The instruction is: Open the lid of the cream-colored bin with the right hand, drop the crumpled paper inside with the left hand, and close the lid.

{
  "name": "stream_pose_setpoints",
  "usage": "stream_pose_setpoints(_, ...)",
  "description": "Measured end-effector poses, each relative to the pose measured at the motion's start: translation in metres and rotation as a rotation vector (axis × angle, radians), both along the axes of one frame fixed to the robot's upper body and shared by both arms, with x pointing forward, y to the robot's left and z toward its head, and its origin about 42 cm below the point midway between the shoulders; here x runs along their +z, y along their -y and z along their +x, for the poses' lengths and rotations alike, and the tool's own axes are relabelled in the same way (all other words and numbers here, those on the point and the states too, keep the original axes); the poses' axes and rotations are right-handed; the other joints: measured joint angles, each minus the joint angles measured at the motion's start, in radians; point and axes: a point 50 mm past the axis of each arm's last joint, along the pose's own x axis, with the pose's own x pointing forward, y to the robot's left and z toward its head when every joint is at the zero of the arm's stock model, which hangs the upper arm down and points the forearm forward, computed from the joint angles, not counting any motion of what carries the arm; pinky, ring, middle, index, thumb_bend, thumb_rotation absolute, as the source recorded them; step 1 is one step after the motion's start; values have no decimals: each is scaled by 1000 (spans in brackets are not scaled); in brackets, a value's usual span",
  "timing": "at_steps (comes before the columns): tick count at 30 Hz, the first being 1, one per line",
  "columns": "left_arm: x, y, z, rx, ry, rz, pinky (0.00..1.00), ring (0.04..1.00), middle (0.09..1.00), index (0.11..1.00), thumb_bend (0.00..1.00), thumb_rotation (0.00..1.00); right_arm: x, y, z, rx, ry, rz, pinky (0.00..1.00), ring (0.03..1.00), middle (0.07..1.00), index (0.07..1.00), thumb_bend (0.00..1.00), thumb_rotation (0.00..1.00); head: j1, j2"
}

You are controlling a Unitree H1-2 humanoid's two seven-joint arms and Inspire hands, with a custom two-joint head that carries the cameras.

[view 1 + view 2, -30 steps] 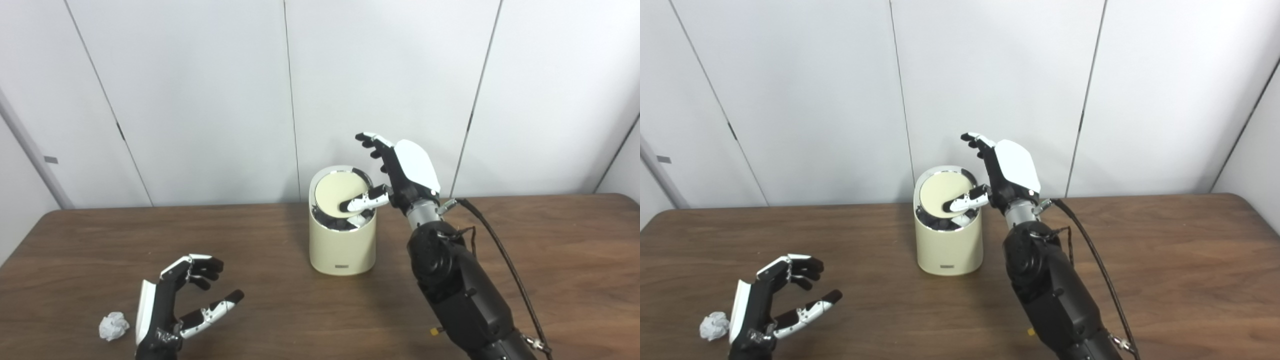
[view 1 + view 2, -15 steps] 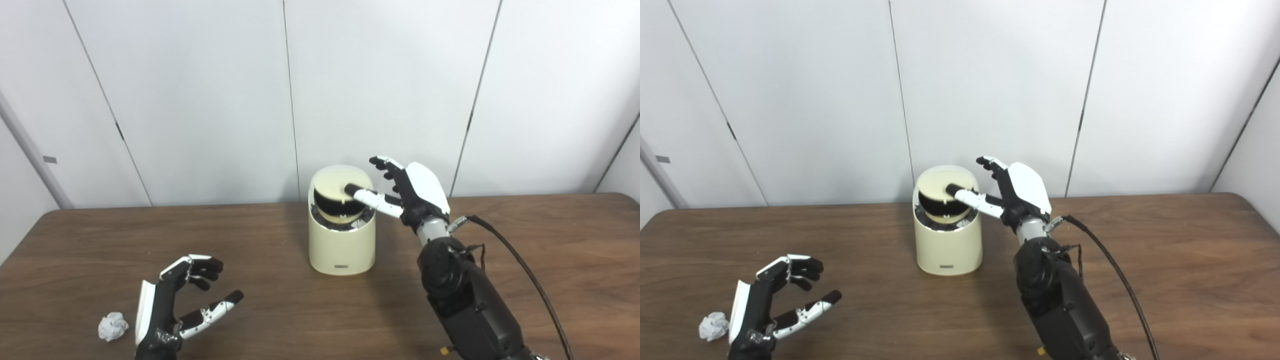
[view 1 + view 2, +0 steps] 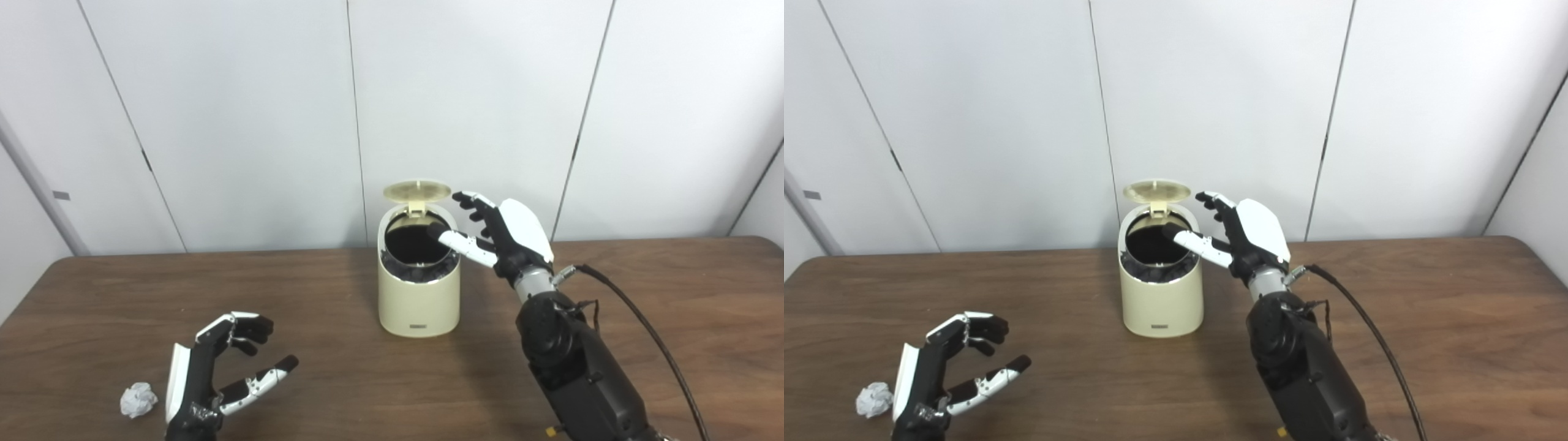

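The cream-colored bin (image 3: 418,300) stands mid-table near the wall. Its round lid (image 3: 417,190) is flipped up at the back, and the dark inside (image 3: 410,244) shows. My right hand (image 3: 499,234) hovers just right of the bin's top, open, its thumb reaching over the rim. The crumpled white paper (image 3: 138,399) lies on the table at the front left. My left hand (image 3: 214,373) sits just right of the paper, open with curled fingers, holding nothing.
The brown wooden table (image 3: 674,306) runs back to a white panelled wall. A black cable (image 3: 649,334) trails from my right forearm across the table's right side.
The lid swung from tilted inside the rim to fully raised at the back. My right hand shifted slightly right beside the bin. The left hand and paper stayed still.
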Motion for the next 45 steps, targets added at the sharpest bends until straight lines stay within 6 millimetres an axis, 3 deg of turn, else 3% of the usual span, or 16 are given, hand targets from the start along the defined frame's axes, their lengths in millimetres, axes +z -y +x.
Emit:
stream_pose_setpoints(5,0,0,0,-1,0,0,433,532,562,550,793,103,-2,6,-12,33,19,38,657,796,848,854,911,1000,2,0)
stream_pose_setpoints(12,0,-2,0,-2,0,-14,441,540,566,554,797,119,-13,29,-51,89,129,94,801,912,936,920,951,964,-3,-3)
stream_pose_setpoints(18,0,-3,0,-3,1,-12,439,538,565,552,794,113,-31,47,-84,89,182,173,852,933,949,935,946,937,-2,-3)
stream_pose_setpoints(29,0,-5,-1,-1,0,-12,433,534,563,549,791,104,-100,87,-140,47,170,227,845,916,933,930,845,847,-3,3)
stream_pose_setpoints(35,-1,-4,-1,-9,-4,-21,439,538,569,556,790,117,-98,95,-145,31,253,278,854,903,914,903,849,833,-3,17)
stream_pose_setpoints(40,-1,-5,-1,-14,-6,-27,441,541,572,557,793,123,-97,101,-151,32,295,345,779,853,870,866,882,832,-2,20)
stream_pose_setpoints(45,-2,-7,-5,-10,-8,-36,440,545,573,558,796,117,-98,105,-155,7,309,382,742,839,864,859,828,792,17,25)
